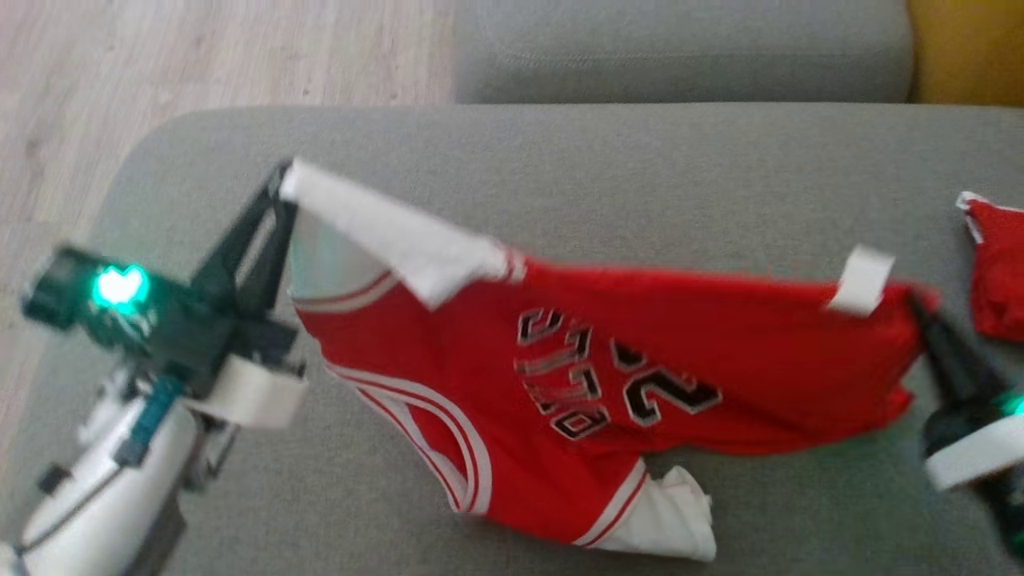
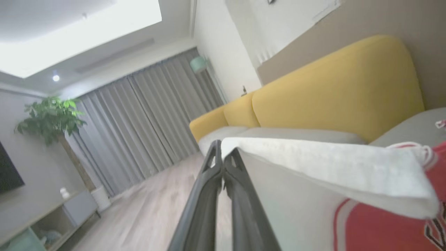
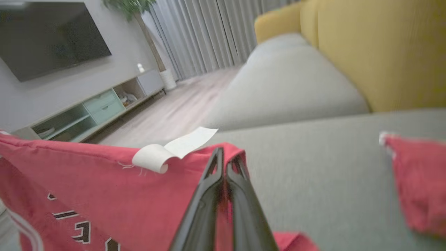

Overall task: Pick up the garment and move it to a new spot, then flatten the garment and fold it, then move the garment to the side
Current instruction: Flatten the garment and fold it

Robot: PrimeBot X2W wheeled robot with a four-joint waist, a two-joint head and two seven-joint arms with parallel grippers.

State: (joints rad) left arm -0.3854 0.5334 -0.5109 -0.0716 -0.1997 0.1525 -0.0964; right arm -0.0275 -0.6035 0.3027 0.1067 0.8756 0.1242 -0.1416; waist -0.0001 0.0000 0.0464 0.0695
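The garment (image 1: 608,336) is held stretched just above the sofa seat (image 1: 640,160), a white corner pinched in the closed left gripper (image 1: 280,184), a red corner in the closed right gripper (image 1: 918,308), presumably so it can be laid flat.

The head view looks steeply down on the grey sofa seat (image 1: 640,168) from close above. Each wrist view sits low, just behind its own jaws, facing along the seat toward the yellow backrest (image 2: 331,87) and curtains (image 2: 146,122). All three share the red jersey (image 1: 720,336).
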